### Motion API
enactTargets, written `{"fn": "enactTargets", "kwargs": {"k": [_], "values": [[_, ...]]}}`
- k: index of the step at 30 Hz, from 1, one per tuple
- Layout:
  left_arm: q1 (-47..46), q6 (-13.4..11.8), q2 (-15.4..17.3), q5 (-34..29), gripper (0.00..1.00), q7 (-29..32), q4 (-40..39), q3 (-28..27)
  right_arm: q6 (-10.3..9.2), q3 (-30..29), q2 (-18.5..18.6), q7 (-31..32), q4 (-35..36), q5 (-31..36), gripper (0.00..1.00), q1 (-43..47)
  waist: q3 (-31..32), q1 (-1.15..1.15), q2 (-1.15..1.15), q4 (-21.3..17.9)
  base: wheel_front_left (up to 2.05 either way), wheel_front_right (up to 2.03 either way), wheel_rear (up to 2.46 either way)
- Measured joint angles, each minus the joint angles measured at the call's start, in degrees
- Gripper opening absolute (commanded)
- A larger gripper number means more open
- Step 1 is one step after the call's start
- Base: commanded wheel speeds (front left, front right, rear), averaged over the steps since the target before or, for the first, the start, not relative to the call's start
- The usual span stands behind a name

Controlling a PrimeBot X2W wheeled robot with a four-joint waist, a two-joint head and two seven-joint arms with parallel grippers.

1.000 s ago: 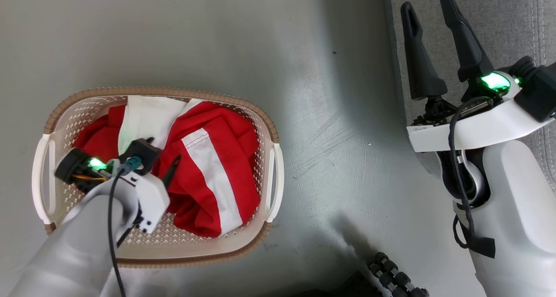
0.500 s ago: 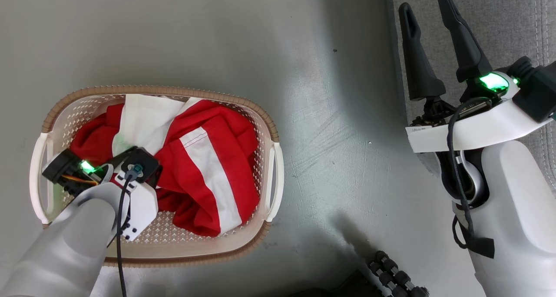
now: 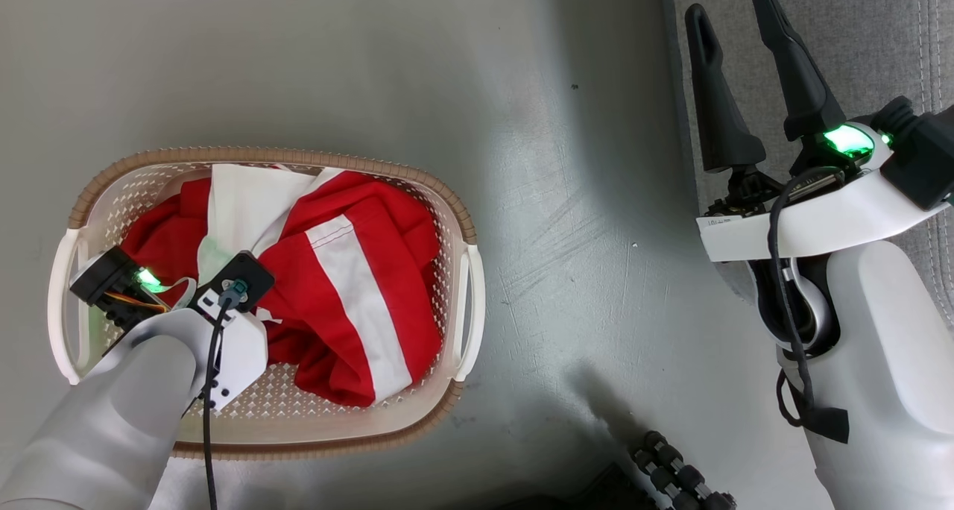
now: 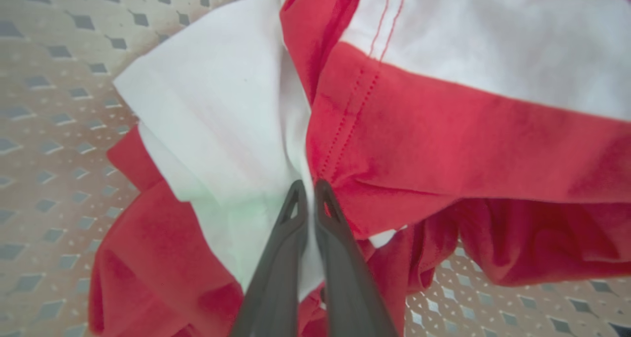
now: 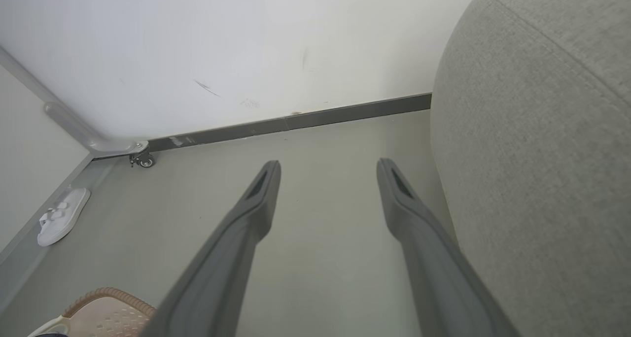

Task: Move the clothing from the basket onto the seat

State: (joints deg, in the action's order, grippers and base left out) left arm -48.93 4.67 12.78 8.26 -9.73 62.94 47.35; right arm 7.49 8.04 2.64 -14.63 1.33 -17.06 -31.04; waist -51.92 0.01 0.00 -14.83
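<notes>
Reaching down into the basket on the left of the floor, the left gripper has its two dark fingers pressed together on a fold of the clothing. It is pinching white cloth just beside a red stitched seam. The clothing lies heaped inside the basket, red with broad white panels, bunched toward the far edge and the right end. The perforated bottom shows bare along the near edge. The left forearm covers the basket's near left corner.

Grey floor lies between the basket and the seat, which stand well apart. At the right, the right gripper hangs with its fingers spread wide, tips over the seat's left edge.

In the right wrist view, a white slipper lies by the left wall, near a small caster at the foot of the far wall. The basket's brown rim shows in the lower left corner. The spread fingers point across bare floor, and the seat's rounded grey side rises just to their right.
</notes>
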Motion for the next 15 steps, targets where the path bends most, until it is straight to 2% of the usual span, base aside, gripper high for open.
{"fn": "enactTargets", "kwargs": {"k": [9,15], "values": [[-0.5,0.0,-0.6,0.2,0.00,-2.2,-0.3,0.0,0.00,0.0,0.0,0.0,0.0,0.0,1.00,-0.2,0.7,0.00,0.00,0.4,0.00,0.00,0.00],[-1.1,0.1,-2.2,0.2,0.00,-3.4,-1.3,0.0,0.00,-0.1,0.0,0.0,-0.2,0.0,1.00,-1.6,1.7,0.00,0.00,0.8,0.00,0.00,0.00]]}}
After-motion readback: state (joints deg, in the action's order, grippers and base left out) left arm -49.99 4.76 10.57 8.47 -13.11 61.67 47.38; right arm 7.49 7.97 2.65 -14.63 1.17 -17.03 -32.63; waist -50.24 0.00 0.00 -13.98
